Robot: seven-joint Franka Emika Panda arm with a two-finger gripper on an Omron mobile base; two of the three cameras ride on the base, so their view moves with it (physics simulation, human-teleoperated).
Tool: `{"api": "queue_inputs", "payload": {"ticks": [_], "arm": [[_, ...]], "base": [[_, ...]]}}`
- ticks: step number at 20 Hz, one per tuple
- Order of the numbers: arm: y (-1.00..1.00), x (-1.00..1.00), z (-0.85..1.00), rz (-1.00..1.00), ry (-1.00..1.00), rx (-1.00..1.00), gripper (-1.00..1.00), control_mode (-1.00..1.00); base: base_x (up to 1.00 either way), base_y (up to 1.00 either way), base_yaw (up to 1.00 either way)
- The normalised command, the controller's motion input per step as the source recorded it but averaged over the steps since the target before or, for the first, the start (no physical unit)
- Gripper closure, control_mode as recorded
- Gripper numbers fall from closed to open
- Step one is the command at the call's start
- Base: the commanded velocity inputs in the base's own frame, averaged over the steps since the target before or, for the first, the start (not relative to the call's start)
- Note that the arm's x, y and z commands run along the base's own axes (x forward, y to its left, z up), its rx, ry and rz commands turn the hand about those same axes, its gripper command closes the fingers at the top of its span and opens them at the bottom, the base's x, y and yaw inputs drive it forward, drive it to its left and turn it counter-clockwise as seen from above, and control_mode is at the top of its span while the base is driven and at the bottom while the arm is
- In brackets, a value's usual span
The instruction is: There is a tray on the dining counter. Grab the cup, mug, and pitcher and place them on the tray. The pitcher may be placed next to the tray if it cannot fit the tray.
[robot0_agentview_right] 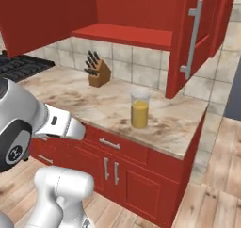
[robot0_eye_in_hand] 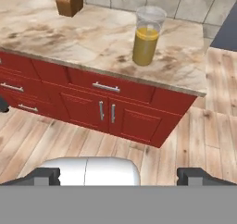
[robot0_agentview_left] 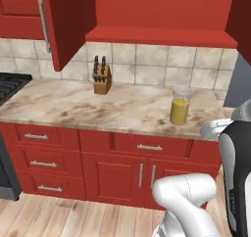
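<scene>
The pitcher (robot0_agentview_left: 179, 108) (robot0_agentview_right: 140, 111) (robot0_eye_in_hand: 147, 38) is a tall clear glass with orange-yellow liquid, standing upright near the right end of the wall counter (robot0_agentview_left: 73, 104) (robot0_eye_in_hand: 55, 33). My gripper (robot0_eye_in_hand: 120, 176) hangs back from the counter over the wooden floor and points at the pitcher from a distance. Its fingertips (robot0_eye_in_hand: 46, 174) stand wide apart, so it is open with nothing between them. The tray, the cup, the mug and the dining counter are out of view.
A knife block (robot0_agentview_left: 102, 77) (robot0_agentview_right: 98, 71) stands at the back of the counter by the tiled wall. A stove (robot0_agentview_left: 10, 84) adjoins the counter's left end. Red cabinet doors (robot0_agentview_left: 59, 25) (robot0_agentview_right: 193, 34) hang open above. Red drawers (robot0_eye_in_hand: 106, 86) front the counter.
</scene>
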Motion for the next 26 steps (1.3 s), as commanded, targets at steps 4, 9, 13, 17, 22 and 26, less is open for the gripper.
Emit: {"api": "queue_inputs", "payload": {"ticks": [4, 9, 13, 17, 22, 26], "arm": [[0.0, 0.0, 0.0, 0.0, 0.0, 0.0, -1.0, 1.0], [0.0, 0.0, 0.0, 0.0, 0.0, 0.0, -1.0, 1.0], [0.0, 0.0, 0.0, 0.0, 0.0, 0.0, -1.0, 1.0], [0.0, 0.0, 0.0, 0.0, 0.0, 0.0, -1.0, 1.0], [0.0, 0.0, 0.0, 0.0, 0.0, 0.0, -1.0, 1.0], [0.0, 0.0, 0.0, 0.0, 0.0, 0.0, -1.0, 1.0]], "base": [[0.29, 0.13, -0.56], [0.33, 0.05, -0.41], [0.55, 0.26, -0.28], [0.47, 0.34, -0.15], [0.45, 0.3, 0.0], [0.52, 0.42, 0.0]]}}
